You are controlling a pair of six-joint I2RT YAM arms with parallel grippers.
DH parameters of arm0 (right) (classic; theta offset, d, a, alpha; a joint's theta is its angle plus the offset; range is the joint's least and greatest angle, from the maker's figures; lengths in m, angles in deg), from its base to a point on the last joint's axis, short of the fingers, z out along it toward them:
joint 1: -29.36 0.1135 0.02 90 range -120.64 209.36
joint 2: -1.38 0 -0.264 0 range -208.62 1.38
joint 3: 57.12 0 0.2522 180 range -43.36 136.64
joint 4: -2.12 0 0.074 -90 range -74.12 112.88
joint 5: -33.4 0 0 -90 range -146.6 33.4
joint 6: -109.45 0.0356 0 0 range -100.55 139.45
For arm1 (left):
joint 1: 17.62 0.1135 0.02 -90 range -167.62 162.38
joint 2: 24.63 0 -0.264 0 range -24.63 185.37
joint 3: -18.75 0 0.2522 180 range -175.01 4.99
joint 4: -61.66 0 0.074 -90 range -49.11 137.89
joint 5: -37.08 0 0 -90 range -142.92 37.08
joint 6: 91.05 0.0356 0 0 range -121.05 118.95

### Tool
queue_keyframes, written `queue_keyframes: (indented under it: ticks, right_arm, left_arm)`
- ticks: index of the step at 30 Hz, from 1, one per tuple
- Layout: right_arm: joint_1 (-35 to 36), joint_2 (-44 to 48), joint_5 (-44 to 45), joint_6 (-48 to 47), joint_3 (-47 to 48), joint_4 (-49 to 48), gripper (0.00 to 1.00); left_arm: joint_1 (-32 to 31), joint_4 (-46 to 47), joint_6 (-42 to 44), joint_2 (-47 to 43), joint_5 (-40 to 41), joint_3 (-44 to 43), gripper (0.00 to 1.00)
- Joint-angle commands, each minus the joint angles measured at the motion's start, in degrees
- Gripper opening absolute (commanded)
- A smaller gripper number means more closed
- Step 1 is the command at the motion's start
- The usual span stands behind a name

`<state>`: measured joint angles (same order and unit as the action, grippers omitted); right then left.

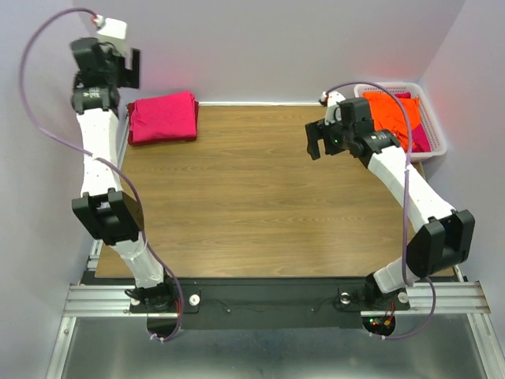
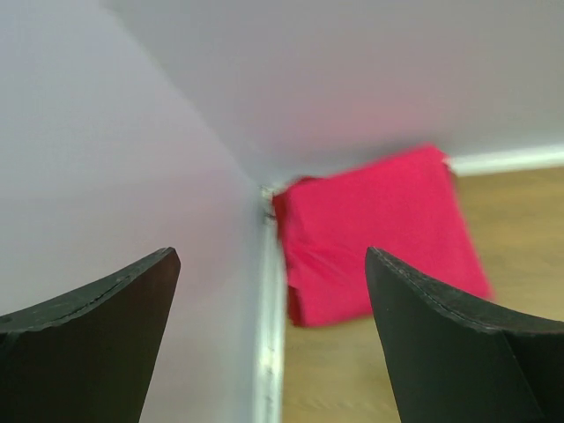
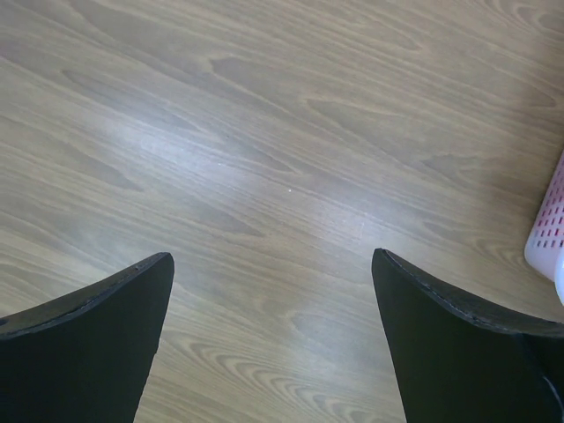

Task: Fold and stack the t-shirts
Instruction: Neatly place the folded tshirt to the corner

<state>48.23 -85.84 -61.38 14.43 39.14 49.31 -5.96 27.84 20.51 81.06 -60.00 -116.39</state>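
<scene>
A folded bright pink-red t-shirt [image 1: 163, 117] lies at the table's far left corner, and it also shows in the left wrist view [image 2: 379, 233]. My left gripper [image 1: 130, 69] hangs raised above and left of it, near the wall; its jaws [image 2: 271, 256] are open and hold nothing. An orange t-shirt [image 1: 390, 110] lies crumpled in the white basket [image 1: 432, 130] at the far right, with a bit of darker pink-red cloth [image 1: 419, 140] under it. My right gripper [image 1: 316, 142] hovers open over bare wood [image 3: 273, 257], just left of the basket.
The wooden table [image 1: 260, 197] is walled on the left, back and right. The basket's latticed corner [image 3: 548, 233] shows at the right edge of the right wrist view. A metal strip [image 2: 269, 352] runs along the table's left edge.
</scene>
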Motion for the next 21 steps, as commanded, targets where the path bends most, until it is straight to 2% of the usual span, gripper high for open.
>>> queue_keyframes:
  ticks: [1, 5, 7, 9, 12, 13, 16, 21]
  right_arm:
    - [-2.5, 4.1, -4.6, 3.1, -2.3, -0.8, 1.00]
    - [-3.2, 6.6, -7.2, 4.9, -6.6, -0.9, 1.00]
    - [-3.3, 7.7, -8.0, 6.9, -9.5, -1.2, 1.00]
    - [-3.3, 8.3, -8.1, 7.6, -11.8, -1.4, 1.00]
    - [-3.3, 9.2, -9.3, 7.4, -16.2, -2.6, 1.00]
    - [-3.3, 9.3, -10.1, 7.0, -17.3, -2.8, 1.00]
    - [-3.3, 10.7, -14.1, 6.6, -21.5, -4.2, 1.00]
    - [-3.3, 13.0, -13.7, 6.8, -24.1, -5.8, 1.00]
  left_arm:
    - [-8.0, -4.5, -0.8, -8.1, -1.7, 11.8, 0.99]
    - [-14.4, -4.2, -6.0, -14.1, -4.2, 22.7, 0.99]
    - [-16.8, -4.0, -6.8, -17.3, -9.2, 28.9, 0.99]
    - [-18.9, -3.4, -7.7, -19.3, -10.8, 33.2, 0.99]
    - [-22.9, 0.4, -7.2, -23.9, -11.2, 45.2, 0.99]
    - [-23.9, 1.2, -7.1, -24.9, -11.2, 45.3, 0.99]
    - [-26.1, 2.8, -6.9, -28.3, -9.9, 54.1, 0.99]
    - [-26.3, 4.6, -7.4, -31.4, -9.1, 59.3, 0.99]
